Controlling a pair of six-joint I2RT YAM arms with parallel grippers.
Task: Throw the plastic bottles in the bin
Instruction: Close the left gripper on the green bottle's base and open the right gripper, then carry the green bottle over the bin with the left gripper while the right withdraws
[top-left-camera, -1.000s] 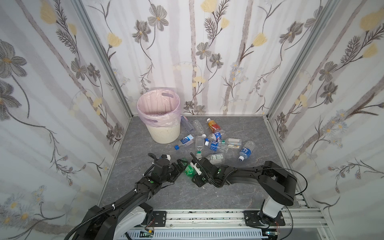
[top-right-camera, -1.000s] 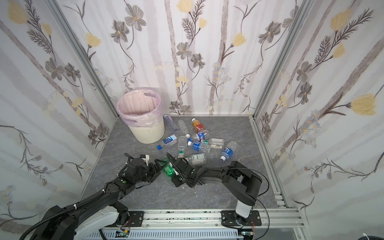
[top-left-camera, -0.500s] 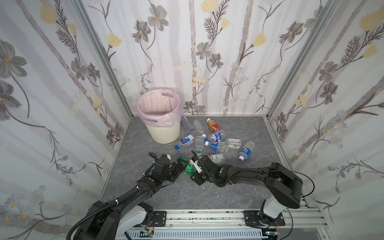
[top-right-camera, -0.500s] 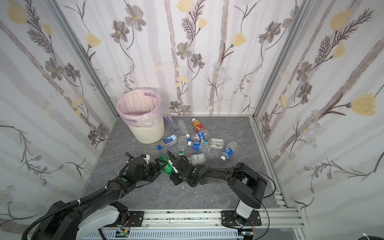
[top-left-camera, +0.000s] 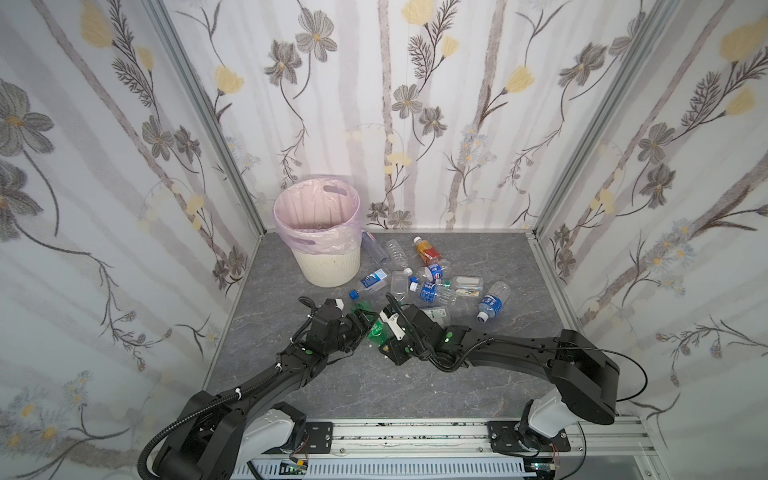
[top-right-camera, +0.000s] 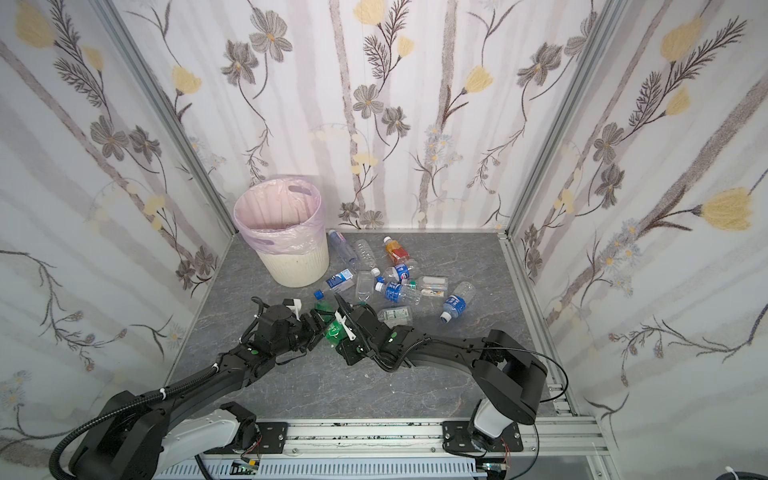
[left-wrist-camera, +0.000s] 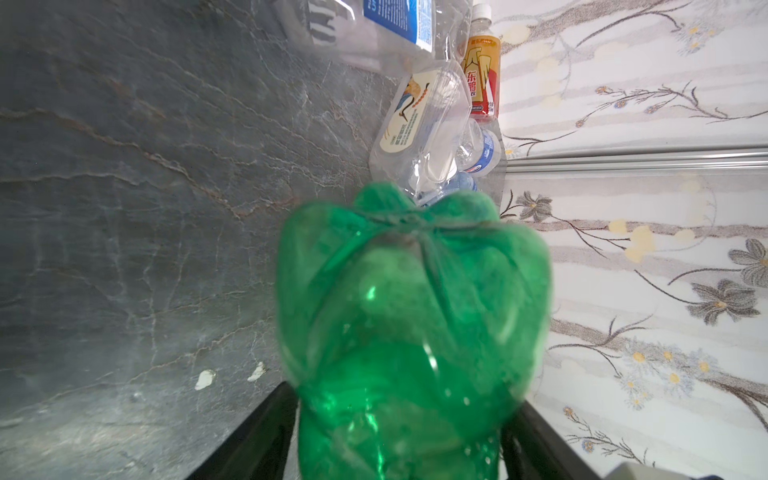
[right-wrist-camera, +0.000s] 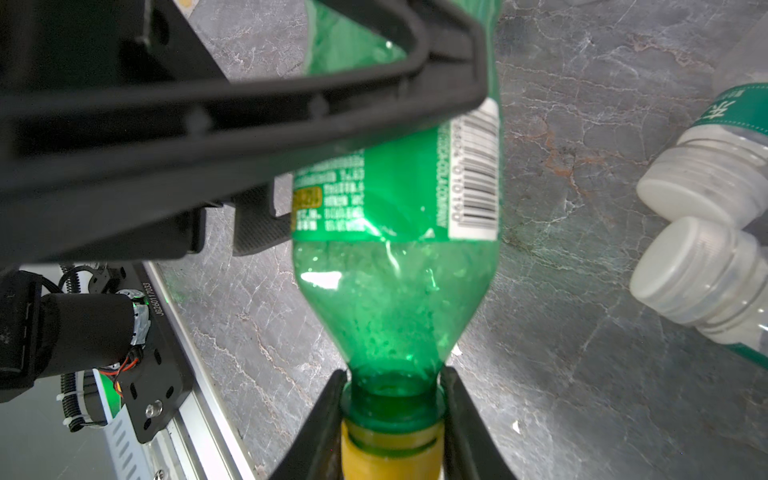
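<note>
A green bottle (top-left-camera: 376, 329) with a yellow cap hangs low over the floor between my two grippers, in both top views (top-right-camera: 332, 332). My right gripper (right-wrist-camera: 394, 374) is shut on its neck just above the cap. My left gripper (left-wrist-camera: 401, 399) is shut on its body, one finger (right-wrist-camera: 291, 108) lying across the label. Several plastic bottles (top-left-camera: 432, 291) lie scattered on the grey floor behind, among them an orange-red one (top-left-camera: 426, 251). The bin (top-left-camera: 320, 266), cream-white with a pink bag, stands at the back left.
Wallpapered walls enclose the floor on three sides. A blue-labelled bottle (top-left-camera: 492, 301) lies apart at the right. Two white-capped bottles (right-wrist-camera: 698, 183) lie close beside the green one. A metal rail (top-left-camera: 415, 434) runs along the front edge.
My left gripper has closed from wide open onto the green bottle's body. The right gripper, still shut on the neck, has carried the bottle slightly left toward the left gripper.
</note>
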